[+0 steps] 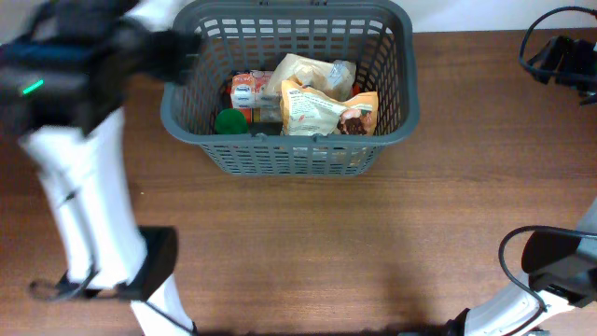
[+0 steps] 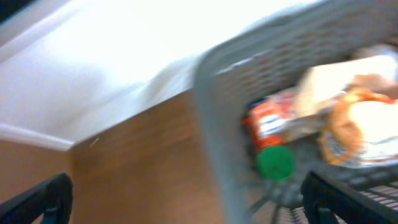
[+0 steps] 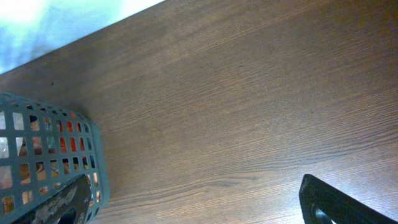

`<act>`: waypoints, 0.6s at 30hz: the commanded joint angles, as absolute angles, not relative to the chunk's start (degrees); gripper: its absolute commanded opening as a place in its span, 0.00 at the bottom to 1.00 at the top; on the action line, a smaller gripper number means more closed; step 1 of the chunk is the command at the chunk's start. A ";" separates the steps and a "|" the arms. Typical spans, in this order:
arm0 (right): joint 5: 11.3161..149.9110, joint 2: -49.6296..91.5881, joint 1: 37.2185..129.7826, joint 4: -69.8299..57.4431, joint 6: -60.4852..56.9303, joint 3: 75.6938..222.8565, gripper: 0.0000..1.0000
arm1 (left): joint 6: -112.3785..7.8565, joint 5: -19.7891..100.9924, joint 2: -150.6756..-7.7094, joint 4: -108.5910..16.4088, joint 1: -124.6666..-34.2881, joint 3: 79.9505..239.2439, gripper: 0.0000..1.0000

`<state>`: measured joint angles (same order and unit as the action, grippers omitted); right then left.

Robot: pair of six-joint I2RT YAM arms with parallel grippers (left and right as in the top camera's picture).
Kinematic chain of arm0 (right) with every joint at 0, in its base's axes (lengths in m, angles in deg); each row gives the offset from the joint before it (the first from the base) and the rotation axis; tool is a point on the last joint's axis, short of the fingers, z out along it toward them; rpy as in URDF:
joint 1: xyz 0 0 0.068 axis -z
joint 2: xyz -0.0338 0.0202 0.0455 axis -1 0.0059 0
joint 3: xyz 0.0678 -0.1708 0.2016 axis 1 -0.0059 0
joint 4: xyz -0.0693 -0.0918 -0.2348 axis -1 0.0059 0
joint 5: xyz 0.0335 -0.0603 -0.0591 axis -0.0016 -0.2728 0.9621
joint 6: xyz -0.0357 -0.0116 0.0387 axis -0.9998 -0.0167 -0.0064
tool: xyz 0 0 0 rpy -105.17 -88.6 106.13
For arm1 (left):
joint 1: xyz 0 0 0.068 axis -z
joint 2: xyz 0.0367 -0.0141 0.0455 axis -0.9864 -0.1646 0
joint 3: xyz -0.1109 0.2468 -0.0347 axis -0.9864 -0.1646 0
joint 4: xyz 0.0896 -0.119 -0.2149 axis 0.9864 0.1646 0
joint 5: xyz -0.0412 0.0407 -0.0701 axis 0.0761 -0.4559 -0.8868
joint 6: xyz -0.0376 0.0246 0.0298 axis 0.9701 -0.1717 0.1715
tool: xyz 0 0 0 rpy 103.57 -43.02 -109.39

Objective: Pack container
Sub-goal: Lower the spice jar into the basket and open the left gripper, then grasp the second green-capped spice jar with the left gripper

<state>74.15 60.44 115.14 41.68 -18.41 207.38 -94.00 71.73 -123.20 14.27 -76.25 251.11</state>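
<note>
The dark grey basket (image 1: 289,149) stands at the back middle of the table. It holds an orange and white snack bag (image 1: 326,110), a pale bag (image 1: 308,73), a red and white packet (image 1: 247,91) and a green lid (image 1: 230,121). My left gripper (image 1: 173,51) is blurred and hovers at the basket's left rim. In the left wrist view it (image 2: 193,208) is open and empty, over the basket rim (image 2: 211,124) with the green lid (image 2: 275,162) just inside. My right gripper (image 1: 562,61) is far right of the basket. In the right wrist view it (image 3: 199,208) is open and empty above bare table, the basket (image 3: 37,155) at its left.
Brown wooden table (image 1: 308,252) in front of the basket. A white wall (image 2: 93,74) runs behind the table's back edge. Black cables (image 1: 522,257) loop at the right arm's base, bottom right. The left arm's white link (image 1: 89,205) crosses the left side.
</note>
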 commanded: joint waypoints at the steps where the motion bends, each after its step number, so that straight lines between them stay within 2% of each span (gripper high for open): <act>1: 73.87 60.62 115.18 41.64 -17.93 207.19 0.99 | -89.28 72.27 -122.48 16.26 -88.95 247.35 0.99; 2: 73.85 60.62 115.18 41.64 -17.93 207.19 0.99 | -88.62 68.67 -122.48 16.23 -94.44 243.48 0.99; 4: 73.87 60.62 115.18 41.64 -17.93 207.19 0.99 | -87.55 66.13 -122.59 16.39 -99.71 236.62 0.99; 8: 73.85 60.62 115.18 41.64 -17.93 207.19 0.99 | -83.09 66.00 -122.59 16.08 -108.06 217.52 0.99; 10: 73.85 60.62 115.18 41.64 -17.93 207.19 0.99 | -82.50 66.02 -122.61 12.17 -112.54 206.17 0.99; 18: 73.85 60.62 115.18 41.64 -17.93 207.19 0.99 | -83.46 66.02 -122.72 6.70 -116.60 188.56 0.99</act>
<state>74.15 60.44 115.14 41.66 -18.41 207.38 -83.27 67.09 -123.64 8.72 -116.36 193.13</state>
